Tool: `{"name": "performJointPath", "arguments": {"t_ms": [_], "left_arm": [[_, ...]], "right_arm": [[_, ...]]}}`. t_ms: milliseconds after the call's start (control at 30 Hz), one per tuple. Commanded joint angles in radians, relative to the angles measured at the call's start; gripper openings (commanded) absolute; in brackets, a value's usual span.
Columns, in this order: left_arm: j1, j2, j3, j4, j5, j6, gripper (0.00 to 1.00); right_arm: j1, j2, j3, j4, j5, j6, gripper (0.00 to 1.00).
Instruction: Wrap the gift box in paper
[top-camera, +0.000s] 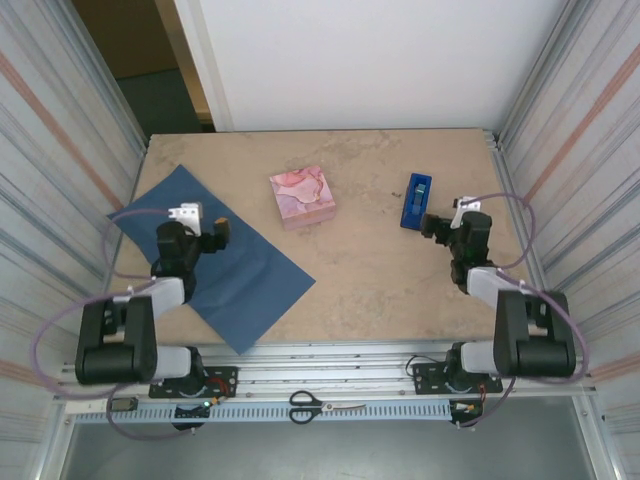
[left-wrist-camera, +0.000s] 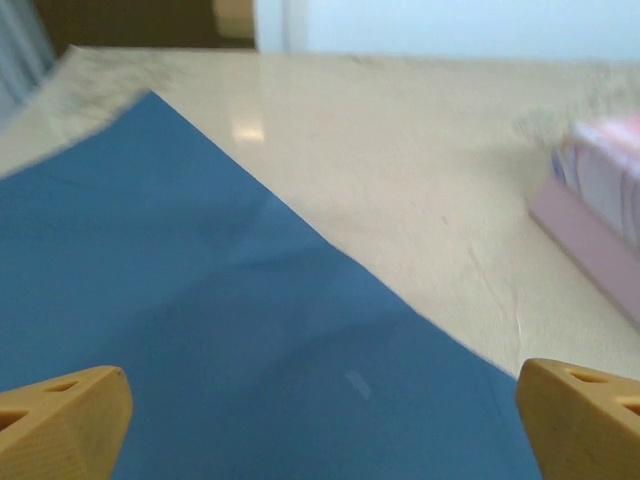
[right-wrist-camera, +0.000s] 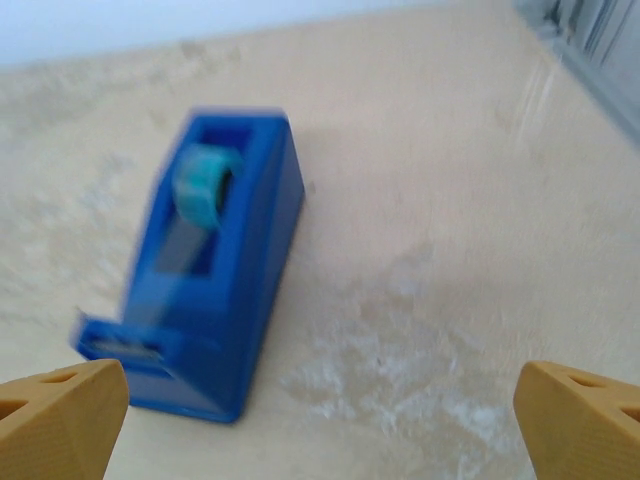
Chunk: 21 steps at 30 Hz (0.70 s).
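Wrapping is not yet begun: the gift box (top-camera: 302, 196) stands apart from the paper (top-camera: 235, 270). The left pincer (top-camera: 204, 223) and the right pincer (top-camera: 446, 215) stand apart, empty; next, the box probably must go onto the paper.

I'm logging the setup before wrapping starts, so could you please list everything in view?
gift box: one, pink-and-white marbled, middle of table.
paper: one sheet, dark blue, flat on table's left side.
tape dispenser: one, blue with teal roll, right of the box.
scissors: one pair, black handles, on the metal rail at the near edge.
table: one, beige, mottled top.
left gripper: one, yellow-tipped, open over the paper.
right gripper: one, yellow-tipped, open near the tape dispenser.
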Motion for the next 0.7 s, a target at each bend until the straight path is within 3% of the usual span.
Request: {"name": "performJointPath", "arguments": {"t_ms": [0, 67, 167, 233, 333, 400, 500, 667], "left_arm": [[0.015, -0.132, 0.046, -0.196, -0.107, -0.188, 0.99], [0.025, -0.207, 0.093, -0.36, -0.113, -0.328, 0.99], [0.07, -0.283, 0.161, -0.586, 0.068, -0.493, 0.99], [0.101, -0.289, 0.16, -0.577, 0.241, -0.555, 0.99], [0.125, -0.248, 0.19, -0.64, 0.463, -0.632, 0.99], [0.125, -0.226, 0.226, -0.75, 0.544, -0.627, 0.99], [0.133, -0.231, 0.253, -0.937, 0.457, -0.631, 0.99], [0.166, -0.234, 0.305, -1.115, 0.38, -0.559, 0.99]], "right_arm": [[0.022, -0.155, 0.096, -0.285, -0.106, 0.116, 0.98], [0.036, -0.195, 0.164, -0.434, -0.176, 0.246, 0.98], [0.097, -0.191, 0.23, -0.574, -0.321, 0.438, 0.98], [0.2, -0.173, 0.247, -0.609, -0.34, 0.516, 0.98], [0.431, -0.139, 0.255, -0.598, -0.254, 0.593, 0.98], [0.582, -0.092, 0.259, -0.566, -0.143, 0.673, 0.98], [0.801, 0.054, 0.299, -0.446, -0.066, 0.725, 0.98], [1.044, 0.37, 0.545, -0.475, -0.08, 0.755, 0.98]]}}
